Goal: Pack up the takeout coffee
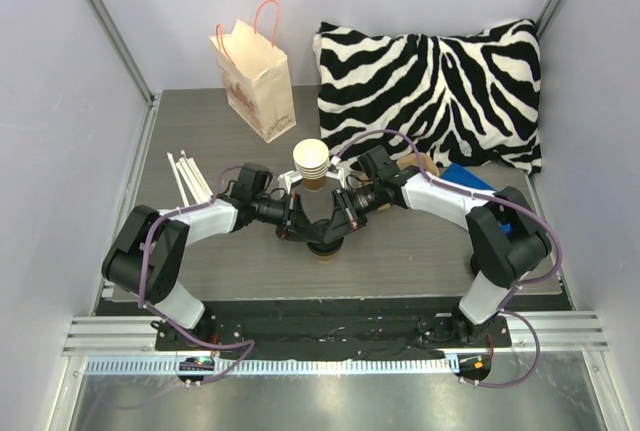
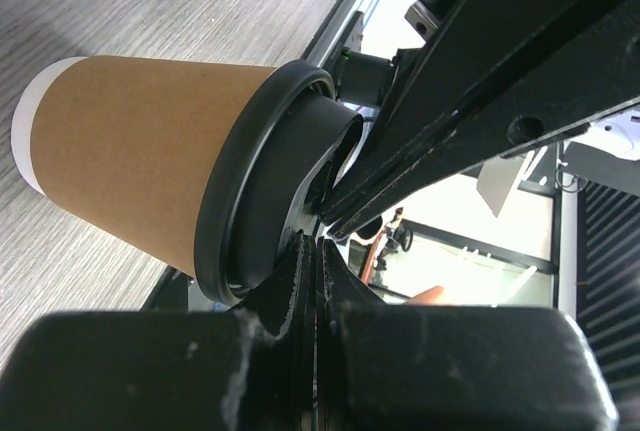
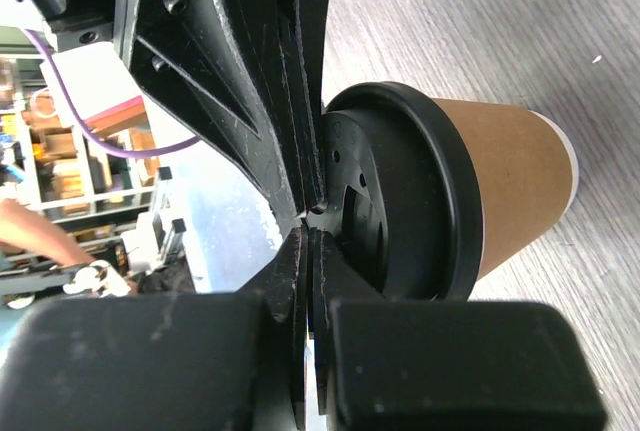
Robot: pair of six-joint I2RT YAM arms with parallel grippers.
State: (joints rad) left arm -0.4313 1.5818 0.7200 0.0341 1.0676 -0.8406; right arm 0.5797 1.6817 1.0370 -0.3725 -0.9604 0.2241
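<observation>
Touching takeout coffee (image 2: 130,151) lid (image 3: 400,201): left gripper (image 2: 318,246), right gripper (image 3: 308,233) closed; overhead hides contact.

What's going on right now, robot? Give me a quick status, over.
Left fingers and right fingers shut, against the lid. Takeout coffee upright on table, not bagged. Cup stack stands between it and the paper bag.

- cup (image 2: 140,166): matt brown paper, smooth
- lid (image 3: 440,191): black plastic, smooth, faint sheen
- table (image 1: 420,251): grey wood-grain top, matt
- pillow (image 1: 430,81): soft striped cloth
- bag (image 1: 258,76): creased pale paper
- rails (image 1: 110,336): bare metal, shiny
</observation>
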